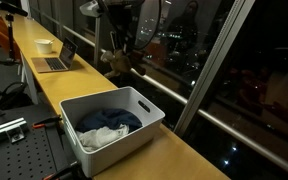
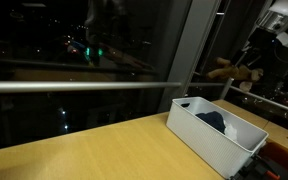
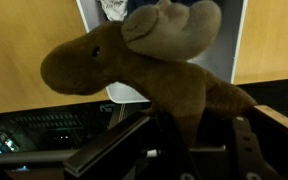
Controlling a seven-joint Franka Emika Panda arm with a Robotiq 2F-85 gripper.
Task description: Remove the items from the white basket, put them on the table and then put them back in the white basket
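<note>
My arm (image 1: 119, 14) comes down from the top centre of the frame. Its gripper (image 3: 189, 140) is clamped on the brown plush moose (image 3: 134, 65), held in the air over the table (image 1: 54, 85). The white basket (image 1: 134, 135) sits lower centre with a dark blue cloth (image 1: 109, 120) inside.

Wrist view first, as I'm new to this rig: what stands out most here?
A brown plush moose fills the wrist view, gripped between the fingers and held up by the dark window. Lower down, the white basket sits on the wooden table with blue and white cloth inside.
</note>
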